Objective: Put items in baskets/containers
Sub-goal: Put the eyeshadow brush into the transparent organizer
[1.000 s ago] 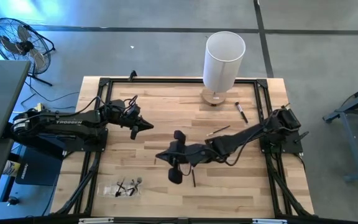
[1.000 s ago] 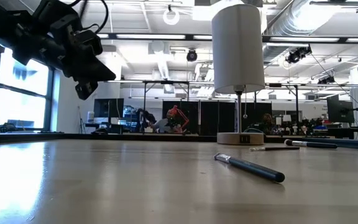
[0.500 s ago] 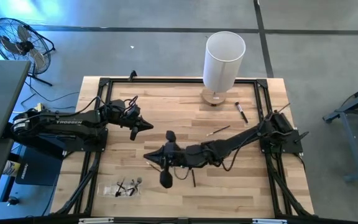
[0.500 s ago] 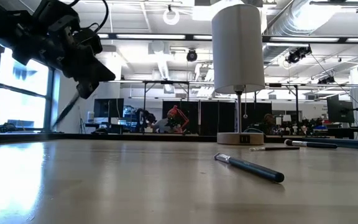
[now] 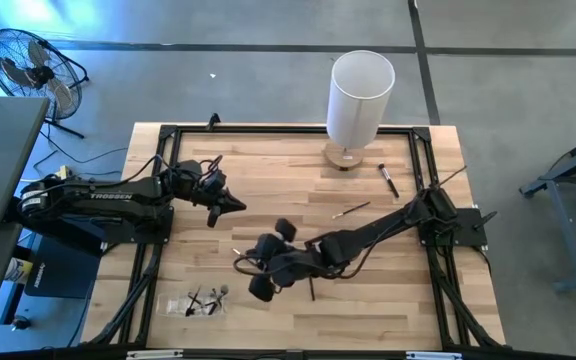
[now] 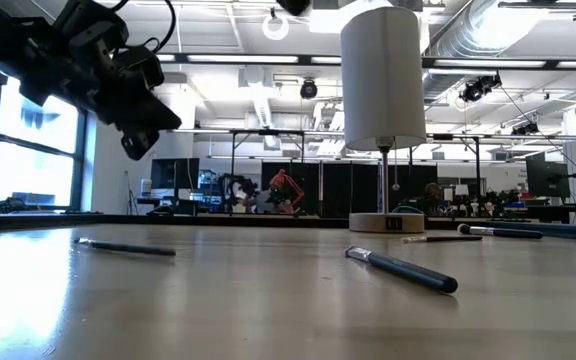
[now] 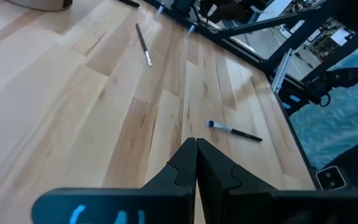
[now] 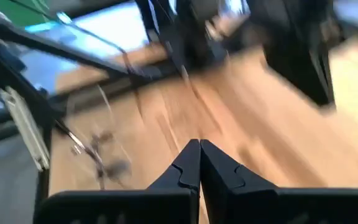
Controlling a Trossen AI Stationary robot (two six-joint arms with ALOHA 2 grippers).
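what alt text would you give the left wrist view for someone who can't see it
The left gripper hangs shut and empty above a light wooden table. Two thin dark brushes lie ahead of it: one brush nearer, another brush farther off, with black frame rails along the table's edge.

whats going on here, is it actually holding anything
No. Both tools are shut and empty. The right tool reaches high across the table toward the clear bag of brushes at the front left. The left tool hovers above the table. Loose brushes lie on the wood near the white lamp.
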